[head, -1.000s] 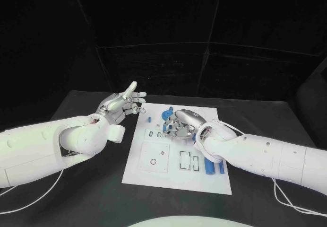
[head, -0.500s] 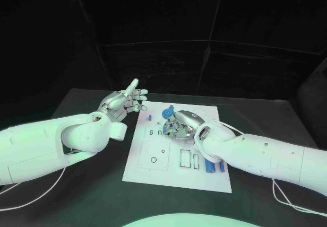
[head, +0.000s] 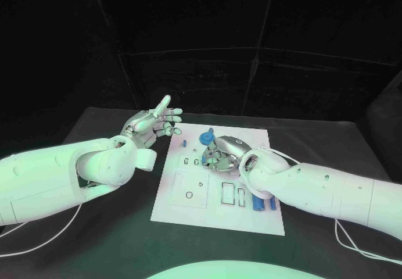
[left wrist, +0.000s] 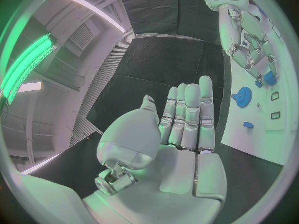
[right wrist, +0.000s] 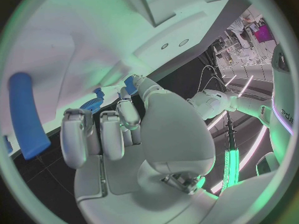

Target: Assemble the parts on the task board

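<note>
Nearest on the task board (head: 219,218): two blue bar parts (head: 264,203), loose, unmoved. Mid-board: right hand (head: 223,152), fingers curled down over the slots, grasp uncertain, barely shifted. Beyond: blue round part (head: 206,138), then left hand (head: 153,124), fingers straight, together, unmoved; insertion apparently unfinished.

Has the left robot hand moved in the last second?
No. The left robot hand has stayed still, judged against the task board's far left corner. Its fingers remain straight and together, holding nothing.

Left hand (head: 153,125) raised, fingers (left wrist: 189,115) straight (empty); right hand (head: 221,152) curled.
</note>
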Controlling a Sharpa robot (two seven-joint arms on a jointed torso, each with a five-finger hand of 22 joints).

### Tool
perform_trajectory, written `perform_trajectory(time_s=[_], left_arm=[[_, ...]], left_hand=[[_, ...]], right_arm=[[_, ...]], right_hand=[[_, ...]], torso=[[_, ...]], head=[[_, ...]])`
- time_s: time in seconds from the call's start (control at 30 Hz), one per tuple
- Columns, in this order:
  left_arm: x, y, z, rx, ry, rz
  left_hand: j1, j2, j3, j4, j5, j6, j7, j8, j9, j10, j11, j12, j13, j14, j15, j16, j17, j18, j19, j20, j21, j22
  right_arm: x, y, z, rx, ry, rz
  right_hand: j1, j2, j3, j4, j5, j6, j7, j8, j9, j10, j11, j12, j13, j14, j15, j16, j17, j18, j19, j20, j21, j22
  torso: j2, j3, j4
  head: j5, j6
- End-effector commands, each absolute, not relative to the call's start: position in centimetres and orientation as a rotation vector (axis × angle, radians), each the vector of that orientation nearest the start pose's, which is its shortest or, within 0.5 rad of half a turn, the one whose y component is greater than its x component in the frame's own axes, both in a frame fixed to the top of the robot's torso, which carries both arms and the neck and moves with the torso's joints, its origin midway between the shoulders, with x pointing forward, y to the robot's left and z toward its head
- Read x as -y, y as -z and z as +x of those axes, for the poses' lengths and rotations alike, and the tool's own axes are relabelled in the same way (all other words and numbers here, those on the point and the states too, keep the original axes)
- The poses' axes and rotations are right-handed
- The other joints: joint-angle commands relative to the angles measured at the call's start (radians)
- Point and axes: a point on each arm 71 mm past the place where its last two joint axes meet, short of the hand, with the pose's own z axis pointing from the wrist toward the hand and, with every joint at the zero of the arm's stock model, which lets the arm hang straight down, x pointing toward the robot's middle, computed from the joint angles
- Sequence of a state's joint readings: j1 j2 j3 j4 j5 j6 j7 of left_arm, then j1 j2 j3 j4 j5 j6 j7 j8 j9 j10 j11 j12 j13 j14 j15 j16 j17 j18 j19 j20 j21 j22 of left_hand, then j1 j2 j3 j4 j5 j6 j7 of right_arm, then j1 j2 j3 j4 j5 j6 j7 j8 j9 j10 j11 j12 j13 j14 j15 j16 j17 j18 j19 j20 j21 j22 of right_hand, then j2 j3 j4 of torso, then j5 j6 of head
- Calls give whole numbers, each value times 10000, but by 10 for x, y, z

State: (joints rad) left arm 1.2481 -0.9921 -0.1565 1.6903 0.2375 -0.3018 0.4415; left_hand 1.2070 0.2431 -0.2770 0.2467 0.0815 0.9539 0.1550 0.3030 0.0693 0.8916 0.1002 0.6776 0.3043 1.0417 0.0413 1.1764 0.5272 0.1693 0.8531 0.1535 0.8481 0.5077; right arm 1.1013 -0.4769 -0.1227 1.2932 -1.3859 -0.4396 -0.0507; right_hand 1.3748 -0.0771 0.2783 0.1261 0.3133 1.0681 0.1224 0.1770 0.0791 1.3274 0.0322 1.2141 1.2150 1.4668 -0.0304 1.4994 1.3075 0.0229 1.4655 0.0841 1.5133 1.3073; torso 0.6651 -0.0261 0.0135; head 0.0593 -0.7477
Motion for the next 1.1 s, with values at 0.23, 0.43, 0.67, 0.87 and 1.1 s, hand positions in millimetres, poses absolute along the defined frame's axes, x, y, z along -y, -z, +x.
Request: perform_trajectory(time_s=[0.23, 0.43, 0.67, 0.87, 1.1], left_arm=[[-237, 187, 450, -13841, 15926, -13658], [-237, 188, 450, -13856, 15930, -13665], [-237, 188, 450, -13877, 15945, -13671], [-237, 188, 450, -13888, 15947, -13676], [-237, 188, 450, -13896, 15960, -13675]], left_hand=[[43, 9, 17, 62, 35, -71, 18, -68, -21, -121, 3, -62, -36, -50, -1, -46, -24, 129, -49, 4, -51, -23], [40, -4, 8, 93, 37, -92, 41, -86, -26, -204, 27, -111, -84, -60, 17, -66, -69, 127, -48, 18, -69, -44], [50, -6, 12, 98, 39, -97, 49, -90, -26, -244, 38, -136, -108, -63, 26, -72, -83, 128, -49, 24, -77, -53], [53, -7, 13, 98, 39, -99, 51, -92, -26, -252, 39, -141, -113, -63, 27, -73, -84, 128, -49, 25, -78, -54], [62, -10, 15, 98, 40, -104, 56, -96, -27, -274, 46, -155, -126, -57, 31, -70, -78, 127, -48, 29, -82, -59]], right_arm=[[72, 261, 476, -17071, -8200, -1760], [70, 261, 476, -17122, -8180, -1830], [70, 262, 476, -17232, -8163, -1849], [69, 262, 475, -17326, -8127, -1889], [68, 263, 475, -17393, -8049, -1969]], right_hand=[[-93, -18, -56, -21, -71, 58, -49, -16, 18, -133, 27, -149, -76, 746, -23, -86, 1350, 57, 156, -40, -70, 1590], [-151, -46, -94, -23, -207, -29, -13, -72, 1, -207, 58, -233, -142, 726, 0, -138, 1276, 78, 89, -22, -120, 1515], [-174, -73, -115, -39, -285, -119, 24, -133, -19, -290, 87, -328, -221, 710, 23, -180, 1219, 95, 33, -4, -163, 1453], [-182, -86, -123, -50, -313, -159, 43, -162, -28, -328, 102, -368, -253, 699, 35, -210, 1177, 106, -4, 6, -191, 1411], [-205, -107, -142, -58, -380, -228, 76, -211, -43, -376, 130, -415, -289, 688, 57, -240, 1139, 119, -49, 25, -226, 1360]], torso=[[0, 1, 5], [-4, 0, 11], [-5, 1, 2], [0, -1, 6], [-2, -1, 9]], head=[[25, -4], [31, 0], [44, -4], [56, -13], [67, -37]])
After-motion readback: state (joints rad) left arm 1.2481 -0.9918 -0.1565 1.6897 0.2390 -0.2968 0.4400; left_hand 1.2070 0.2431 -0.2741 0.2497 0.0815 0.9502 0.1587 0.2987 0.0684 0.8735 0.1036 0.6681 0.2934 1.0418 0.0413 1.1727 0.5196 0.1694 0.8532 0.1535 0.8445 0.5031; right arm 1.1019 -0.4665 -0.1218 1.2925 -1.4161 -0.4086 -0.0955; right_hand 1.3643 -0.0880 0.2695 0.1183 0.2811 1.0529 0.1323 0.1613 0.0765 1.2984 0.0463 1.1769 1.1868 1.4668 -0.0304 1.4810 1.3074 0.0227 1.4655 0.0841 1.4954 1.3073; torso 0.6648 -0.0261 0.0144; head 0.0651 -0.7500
